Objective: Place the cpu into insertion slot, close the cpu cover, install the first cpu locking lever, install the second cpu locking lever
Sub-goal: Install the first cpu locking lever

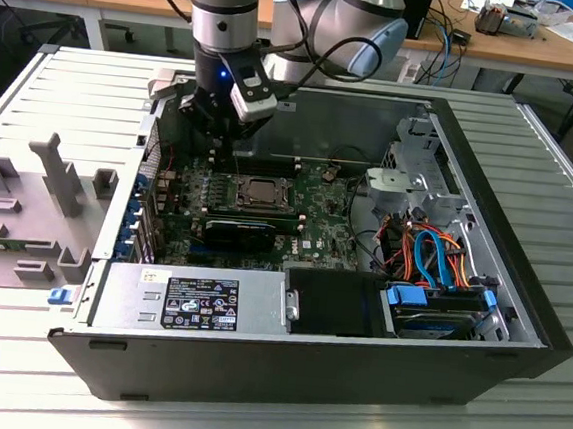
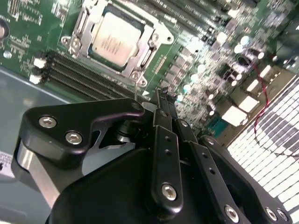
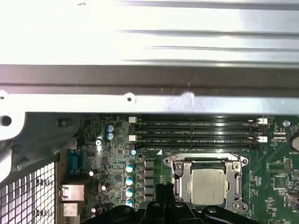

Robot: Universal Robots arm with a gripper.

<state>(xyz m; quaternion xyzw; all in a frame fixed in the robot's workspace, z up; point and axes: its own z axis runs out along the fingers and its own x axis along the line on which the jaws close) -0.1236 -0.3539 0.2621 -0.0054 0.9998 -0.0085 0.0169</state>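
Print covers the black label (image 1: 201,304) on the power supply box (image 1: 189,301) in the exterior view, but none is legible. The cpu (image 2: 113,38) carries faint markings on its metal top in both wrist views, also unreadable.

The cpu (image 2: 113,40) has a matt silver-grey metal top, smooth and faintly brushed. Around it the cpu cover (image 2: 145,55) is bright bare metal with a dull sheen. The motherboard (image 3: 275,163) looks like glossy green lacquered board. The gripper (image 2: 161,100) is matt black, smooth, with shiny steel screws. The computer case (image 1: 525,245) is grey sheet metal, and the table (image 1: 561,178) is ribbed pale metal.
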